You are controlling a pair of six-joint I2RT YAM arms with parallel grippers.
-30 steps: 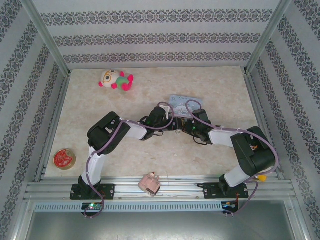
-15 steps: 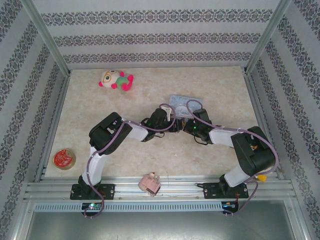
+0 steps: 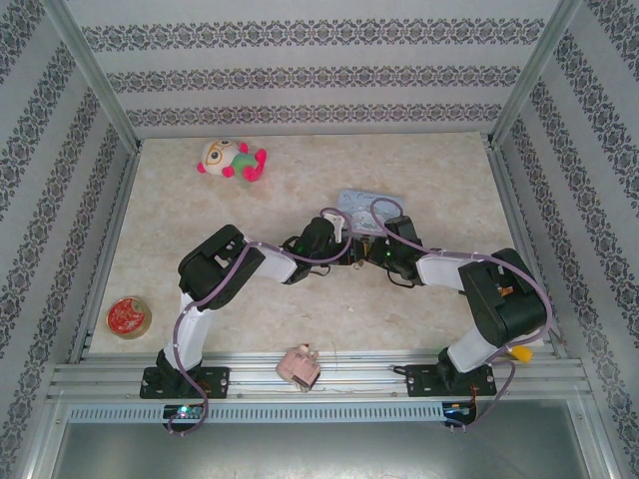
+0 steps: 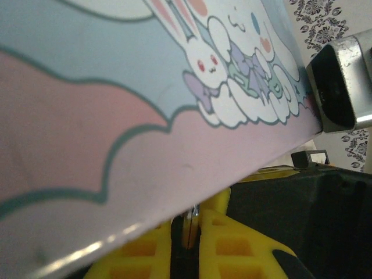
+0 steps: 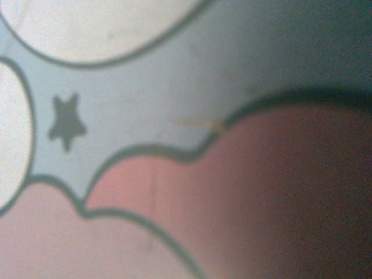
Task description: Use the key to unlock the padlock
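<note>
One red round can sits at the table's near left edge, one plush doll at the far left, and one pink block at the near edge. Two arms meet mid-table at one pale blue tin printed with cartoon rabbits. The left claw pinches a thin silvery key just beside the tin's edge. The right claw is pressed together, its hold hidden. One dark, silver-sided lump is cut off and too unclear to name.
</note>
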